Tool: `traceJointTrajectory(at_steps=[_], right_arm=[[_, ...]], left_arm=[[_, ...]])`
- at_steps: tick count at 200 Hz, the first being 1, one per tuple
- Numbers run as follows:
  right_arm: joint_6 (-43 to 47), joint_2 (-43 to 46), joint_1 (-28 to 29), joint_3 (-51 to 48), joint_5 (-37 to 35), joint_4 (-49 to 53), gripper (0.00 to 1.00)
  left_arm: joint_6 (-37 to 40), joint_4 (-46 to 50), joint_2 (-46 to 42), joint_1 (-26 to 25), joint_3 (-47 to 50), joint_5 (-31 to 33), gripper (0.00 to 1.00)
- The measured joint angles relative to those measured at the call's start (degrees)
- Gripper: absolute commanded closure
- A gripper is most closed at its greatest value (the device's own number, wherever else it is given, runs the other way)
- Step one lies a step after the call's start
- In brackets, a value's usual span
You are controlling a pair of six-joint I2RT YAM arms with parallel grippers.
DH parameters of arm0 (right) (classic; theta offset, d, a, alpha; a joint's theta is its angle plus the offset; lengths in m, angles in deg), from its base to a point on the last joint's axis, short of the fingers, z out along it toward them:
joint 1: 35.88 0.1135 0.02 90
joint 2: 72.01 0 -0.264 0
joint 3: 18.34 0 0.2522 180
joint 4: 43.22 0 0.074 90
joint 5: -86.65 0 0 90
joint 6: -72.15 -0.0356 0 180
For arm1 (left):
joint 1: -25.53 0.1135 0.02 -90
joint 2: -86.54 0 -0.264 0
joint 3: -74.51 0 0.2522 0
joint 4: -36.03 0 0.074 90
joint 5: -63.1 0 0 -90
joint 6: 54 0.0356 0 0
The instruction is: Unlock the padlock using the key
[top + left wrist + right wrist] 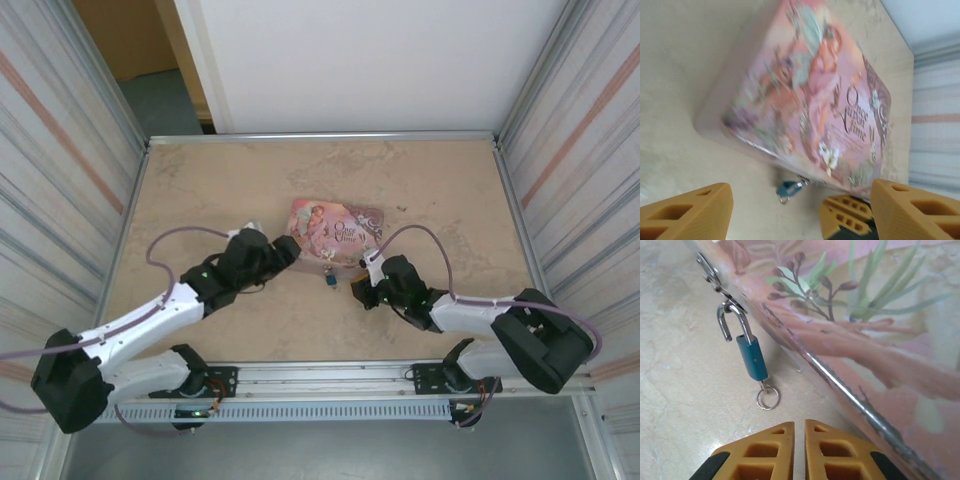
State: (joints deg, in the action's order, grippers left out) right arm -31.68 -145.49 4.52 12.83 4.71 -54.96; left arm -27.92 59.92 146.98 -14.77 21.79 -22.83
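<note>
Left gripper stands released, fingers wide apart, near the pink tin — right gripper is almost clenched, holding nothing. On the tin's near edge hangs the padlock, shackle lifted — a small ring below it.

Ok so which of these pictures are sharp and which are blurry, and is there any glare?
Left wrist view: soft and smeared, the pink tin lid art blurred, the padlock barely resolved. Right wrist view: sharp on the padlock and its key ring, with a bright highlight along the tin's metal edge. Top external view: evenly lit, no strong glare.
</note>
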Motion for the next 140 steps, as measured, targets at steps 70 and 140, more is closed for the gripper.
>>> traceJointTrajectory(at_steps=[70, 140], right_arm=[[-1.18, 2.27, -5.51, 2.08, 6.10, 4.72, 0.79], [0.76, -6.27, -15.65, 9.25, 13.46, 5.35, 0.78]], left_arm=[[16.61, -2.82, 5.86, 17.84, 0.31, -18.91, 0.19], [25.38, -3.61, 22.32, 18.34, -7.85, -26.62, 0.20]])
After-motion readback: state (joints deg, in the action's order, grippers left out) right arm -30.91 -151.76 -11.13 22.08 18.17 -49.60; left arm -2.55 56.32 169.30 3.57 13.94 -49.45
